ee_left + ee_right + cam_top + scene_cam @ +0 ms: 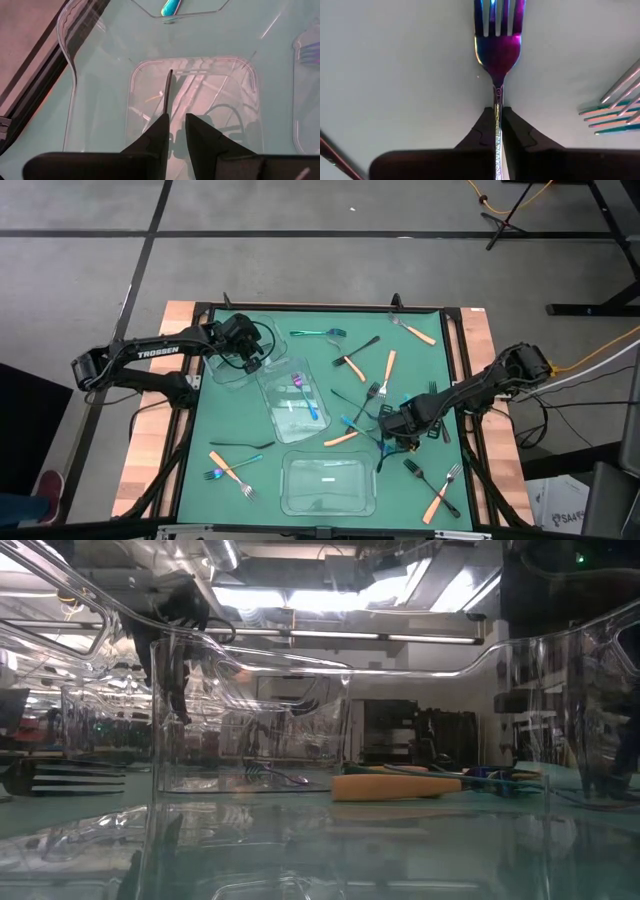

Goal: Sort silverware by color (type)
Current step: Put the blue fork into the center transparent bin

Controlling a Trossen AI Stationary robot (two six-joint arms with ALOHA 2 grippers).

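While its tines point away, the right claw [496,116] pinches the iridescent fork's [497,47] handle lengthwise.

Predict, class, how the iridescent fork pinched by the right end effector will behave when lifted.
Probably stiff: the iridescent fork looks like thin metal. Its glossy handle may slip. The right end effector pinches the handle near the neck, so its far end might tilt or swing.

Grey concrete floor [300,270] is spreading around the green tabletop [300,450], with 2 dark seams crossing it. An orange cable [520,198] is trailing beyond the far right corner. Ceiling strip lights [300,595] are glowing above dark shelving [400,735].
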